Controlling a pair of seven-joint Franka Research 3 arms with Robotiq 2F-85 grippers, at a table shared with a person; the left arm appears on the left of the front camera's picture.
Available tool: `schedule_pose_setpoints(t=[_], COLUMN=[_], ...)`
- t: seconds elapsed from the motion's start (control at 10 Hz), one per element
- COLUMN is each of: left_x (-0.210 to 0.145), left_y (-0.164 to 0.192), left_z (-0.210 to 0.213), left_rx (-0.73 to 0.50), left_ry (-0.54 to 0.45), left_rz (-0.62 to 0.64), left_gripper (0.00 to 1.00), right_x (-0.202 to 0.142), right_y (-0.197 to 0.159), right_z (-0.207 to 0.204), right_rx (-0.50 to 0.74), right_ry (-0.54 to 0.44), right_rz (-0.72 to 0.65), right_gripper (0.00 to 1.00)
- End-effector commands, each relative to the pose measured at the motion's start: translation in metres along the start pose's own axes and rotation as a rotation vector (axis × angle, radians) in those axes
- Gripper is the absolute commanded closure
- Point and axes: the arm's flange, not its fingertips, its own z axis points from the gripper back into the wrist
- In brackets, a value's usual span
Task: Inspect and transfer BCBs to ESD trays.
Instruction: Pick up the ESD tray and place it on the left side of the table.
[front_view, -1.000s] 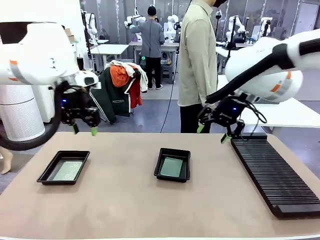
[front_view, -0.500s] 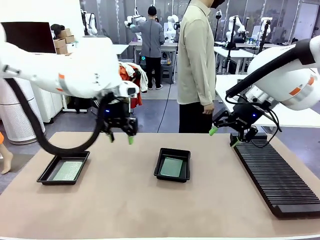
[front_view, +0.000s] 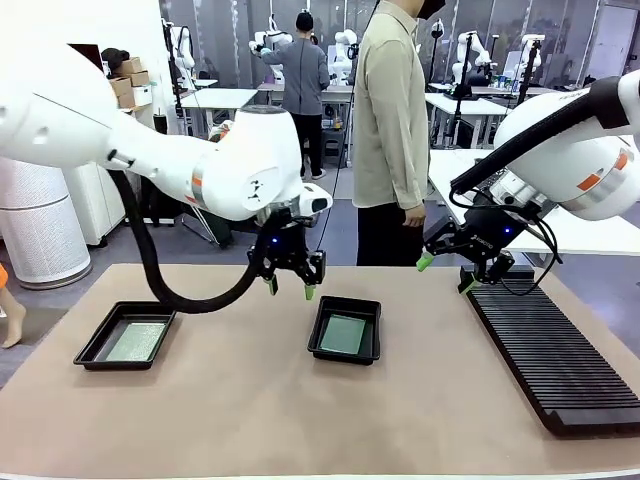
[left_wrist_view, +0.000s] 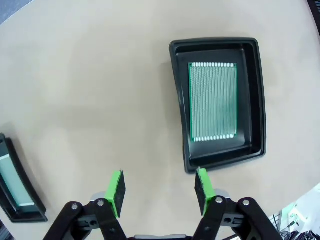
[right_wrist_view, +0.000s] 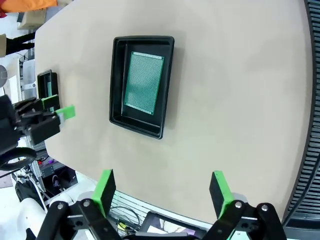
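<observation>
- Left hand (front_view: 291, 287): released, holding nothing, hanging above the surface (front_view: 250, 400) just beside the middle ESD tray (front_view: 345, 330).
- Right hand (front_view: 446, 271): released wide and bare, raised near the far end of the black ribbed rack (front_view: 550, 345).
- Middle ESD tray: holds one BCB (front_view: 344, 334) lying flat on its floor.
- Left ESD tray (front_view: 128, 335): holds a second BCB (front_view: 136, 341), well apart from both hands.
</observation>
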Motion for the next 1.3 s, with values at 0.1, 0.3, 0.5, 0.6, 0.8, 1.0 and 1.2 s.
schedule_pose_setpoints(t=[0.1, 0.3, 0.5, 0.6, 0.8, 1.0, 1.2], left_x=[0.031, 0.045, 0.052, 0.054, 0.057, 0.056, 0.056], left_y=[-0.017, -0.024, -0.027, -0.028, -0.029, -0.027, -0.024], left_z=[-0.032, -0.052, -0.075, -0.083, -0.094, -0.097, -0.107], left_rx=[0.037, 0.047, 0.054, 0.063, 0.076, 0.083, 0.09], left_ry=[0.009, 0.024, 0.04, 0.043, 0.049, 0.034, 0.036], left_rz=[0.011, 0.016, 0.036, 0.048, 0.072, 0.098, 0.116], left_gripper=[0.25, 0.25, 0.25, 0.25, 0.25, 0.25, 0.25], right_x=[0.001, 0.001, 0.001, 0.001, 0.001, 0.001, 0.001], right_y=[0.0, 0.0, 0.0, 0.0, 0.0, 0.0, 0.0], right_z=[0.001, 0.001, 0.001, 0.001, 0.001, 0.001, 0.001], right_rx=[-0.011, -0.011, -0.011, -0.011, -0.011, -0.011, -0.011], right_ry=[-0.004, -0.004, -0.004, -0.004, -0.004, -0.004, -0.004], right_rz=[-0.024, -0.024, -0.024, -0.024, -0.024, -0.024, -0.024], right_gripper=[0.0, 0.0, 0.0, 0.0, 0.0, 0.0, 0.0])
